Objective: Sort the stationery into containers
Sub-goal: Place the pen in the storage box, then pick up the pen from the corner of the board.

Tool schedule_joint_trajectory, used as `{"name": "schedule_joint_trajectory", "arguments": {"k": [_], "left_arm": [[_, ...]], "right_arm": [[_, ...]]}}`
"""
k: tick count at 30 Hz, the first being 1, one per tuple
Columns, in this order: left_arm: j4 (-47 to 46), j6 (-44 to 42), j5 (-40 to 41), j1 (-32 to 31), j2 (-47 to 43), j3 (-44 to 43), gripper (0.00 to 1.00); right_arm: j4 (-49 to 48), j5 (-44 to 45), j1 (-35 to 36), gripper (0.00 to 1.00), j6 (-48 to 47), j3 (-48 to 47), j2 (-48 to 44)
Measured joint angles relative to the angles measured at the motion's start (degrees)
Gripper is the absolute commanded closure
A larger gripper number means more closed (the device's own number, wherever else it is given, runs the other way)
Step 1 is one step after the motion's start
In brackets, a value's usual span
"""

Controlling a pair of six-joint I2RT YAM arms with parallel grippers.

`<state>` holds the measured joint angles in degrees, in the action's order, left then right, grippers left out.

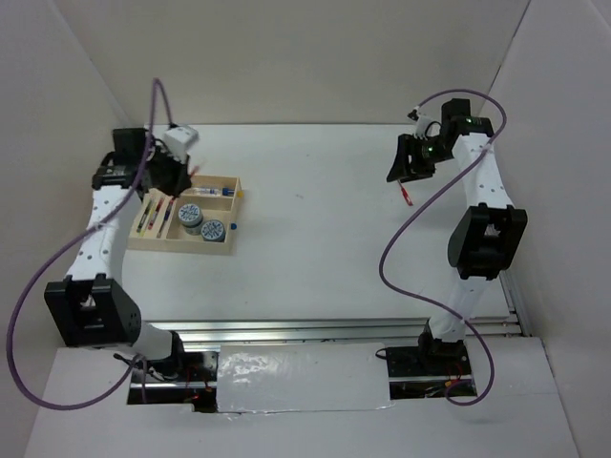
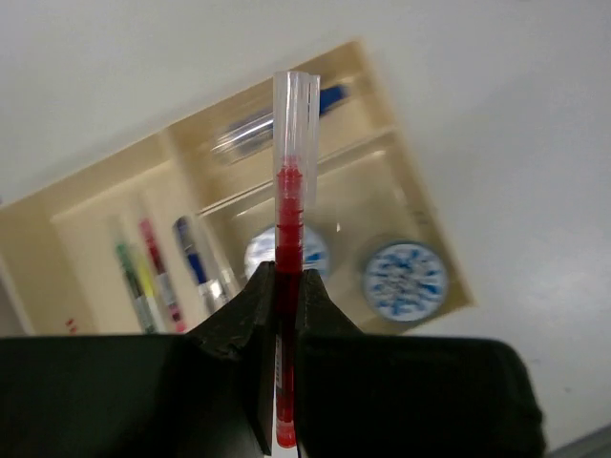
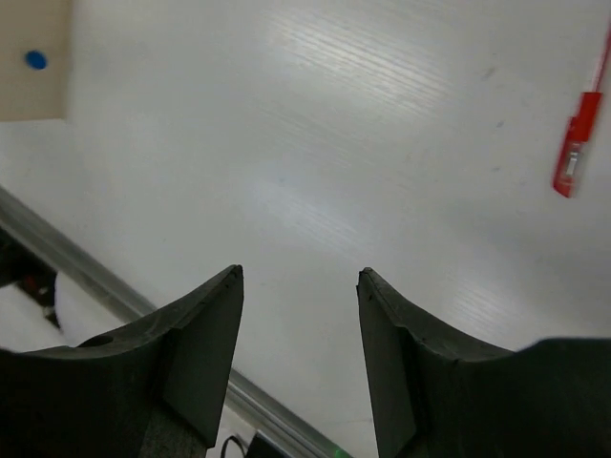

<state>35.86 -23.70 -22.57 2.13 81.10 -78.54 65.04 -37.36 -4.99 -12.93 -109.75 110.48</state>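
My left gripper (image 2: 284, 272) is shut on a red pen with a clear cap (image 2: 289, 219), held above the tan divided tray (image 2: 95, 191). In the top view the left gripper (image 1: 183, 172) hovers over the tray's back left corner (image 1: 229, 179). Two blue-white tape rolls (image 2: 406, 280) (image 2: 320, 250) lie in one compartment. Several pens (image 2: 158, 272) fill a long compartment, and a clear-blue pen (image 2: 267, 124) lies in the back one. My right gripper (image 3: 299, 272) is open and empty above bare table. Another red pen (image 3: 576, 153) (image 1: 409, 194) lies on the table just beside it.
A metal rail (image 1: 334, 329) (image 3: 86, 277) runs along the near table edge, with a foil-covered sheet (image 1: 296, 382) in front of it. White walls enclose the table on three sides. The tray's corner with a blue dot (image 3: 35, 59) shows far left in the right wrist view.
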Motion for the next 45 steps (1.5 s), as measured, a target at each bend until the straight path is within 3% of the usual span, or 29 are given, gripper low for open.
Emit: {"name": "schedule_joint_trajectory", "arguments": {"k": [4,9,18,28,33,45], "left_arm": [[1.22,4.11,0.31,14.25,10.01,-7.30,0.98],[1.75,4.61,2.62,20.79,17.42,-10.34,0.97],[1.64,5.75,5.84,21.77,24.68,-11.02,0.94],[0.50,7.63,8.48,23.21,30.60,-10.43,0.72],[-0.09,7.50,9.31,23.23,30.73,-10.23,0.65],[-0.15,7.37,9.42,23.19,30.91,-10.16,0.58]], "right_arm": [[-2.93,6.12,-0.70,0.46,0.68,0.96,0.02],[-5.38,10.69,-1.25,0.49,0.66,1.11,1.07],[-6.03,16.11,-2.19,0.51,-1.31,-0.50,10.97],[-5.97,19.63,-1.79,0.54,-2.99,-3.76,17.22],[-6.10,22.27,-1.01,0.55,-2.95,-4.24,18.34],[-6.69,27.54,0.00,0.56,-2.21,-10.10,25.77]]}}
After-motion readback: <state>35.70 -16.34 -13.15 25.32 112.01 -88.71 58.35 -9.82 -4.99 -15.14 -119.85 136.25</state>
